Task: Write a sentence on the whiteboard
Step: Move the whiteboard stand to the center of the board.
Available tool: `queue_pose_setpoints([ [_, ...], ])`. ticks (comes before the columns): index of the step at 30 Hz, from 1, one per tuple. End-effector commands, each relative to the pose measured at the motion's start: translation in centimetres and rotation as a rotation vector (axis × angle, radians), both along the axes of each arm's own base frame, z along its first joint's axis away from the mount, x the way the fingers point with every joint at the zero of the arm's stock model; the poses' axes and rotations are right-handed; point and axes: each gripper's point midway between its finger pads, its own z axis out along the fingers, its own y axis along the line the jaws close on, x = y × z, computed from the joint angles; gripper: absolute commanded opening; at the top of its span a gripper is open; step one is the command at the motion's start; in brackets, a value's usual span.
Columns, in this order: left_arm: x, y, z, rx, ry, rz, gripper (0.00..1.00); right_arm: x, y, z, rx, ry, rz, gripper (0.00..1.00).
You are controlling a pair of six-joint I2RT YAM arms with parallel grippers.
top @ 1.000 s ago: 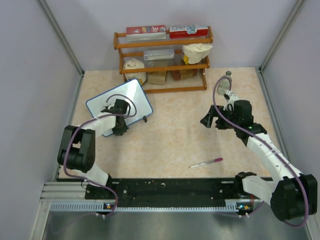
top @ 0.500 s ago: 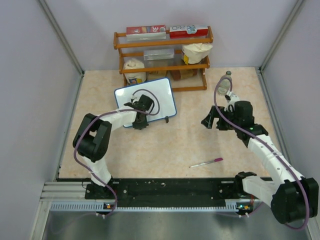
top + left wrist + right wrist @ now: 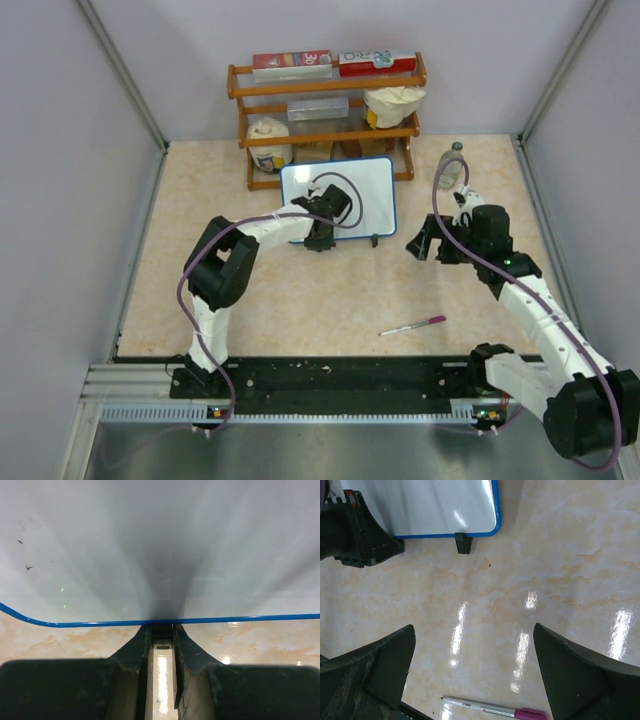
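Note:
The whiteboard [image 3: 355, 190], white with a blue frame, stands mid-table in front of the rack. My left gripper [image 3: 322, 238] is shut on its lower edge. In the left wrist view the board [image 3: 160, 545] fills the top and my left gripper [image 3: 161, 629] clamps the blue frame. No pink lettering shows on it, only a few tiny dark specks. My right gripper [image 3: 428, 243] is open and empty, to the right of the board. The right wrist view shows the board's corner [image 3: 430, 505], one black foot [image 3: 463, 543], my right gripper [image 3: 474, 630] and a pink-capped marker [image 3: 492, 710] on the table below it.
The marker [image 3: 412, 325] lies on the table near the front right. A wooden rack [image 3: 325, 115] with boxes and bags stands at the back. A small bottle [image 3: 451, 165] stands at the back right. Grey walls close in both sides.
My left arm has swung the whiteboard from the left side to the middle of the table and turned it level. The right arm has barely moved.

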Motion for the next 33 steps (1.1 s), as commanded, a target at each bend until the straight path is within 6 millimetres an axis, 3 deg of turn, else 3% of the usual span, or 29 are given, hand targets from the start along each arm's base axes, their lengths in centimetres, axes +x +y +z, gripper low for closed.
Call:
queue_pose_setpoints([
  [1,-0.8,-1.3,0.0,-0.012,0.020,-0.011,0.00,0.1,0.0,1.8,-0.003,-0.049,-0.006,0.99],
  [9,-2.7,-1.8,-0.8,-0.048,0.052,-0.001,0.04,-0.1,0.0,1.7,0.005,-0.045,-0.007,0.99],
  [13,-3.5,-2.0,-0.2,-0.083,0.049,-0.011,0.34,-0.1,-0.1,1.8,0.002,-0.049,-0.011,0.99],
  [14,-3.9,-1.5,-0.5,-0.080,0.057,-0.006,0.47,-0.2,-0.1,1.8,0.001,-0.051,-0.011,0.99],
  [17,-4.7,-1.1,0.1,-0.105,0.039,-0.008,0.65,-0.2,-0.2,1.9,0.000,-0.051,-0.015,0.99],
  [26,-7.6,-0.3,3.6,-0.196,-0.040,-0.138,0.83,-0.6,-0.4,1.5,0.008,-0.024,-0.046,0.99],
  [28,-7.8,-0.9,5.8,-0.256,-0.106,-0.206,0.89,-0.7,-0.5,1.3,0.012,-0.019,-0.057,0.99],
  [29,-8.6,-0.6,5.4,-0.260,-0.107,-0.231,0.90,-0.8,-0.6,1.3,0.018,-0.016,-0.067,0.99],
  [30,-8.4,-1.1,7.4,-0.305,-0.178,-0.270,0.91,-0.8,-0.7,1.3,0.020,-0.016,-0.076,0.99],
  [32,-9.6,-1.5,7.8,-0.356,-0.194,-0.342,0.93,-1.0,-0.6,1.0,0.029,-0.006,-0.082,0.99],
  [33,-9.7,-1.7,9.3,-0.382,-0.248,-0.393,0.93,-1.0,-0.6,1.1,0.031,-0.006,-0.087,0.99],
])
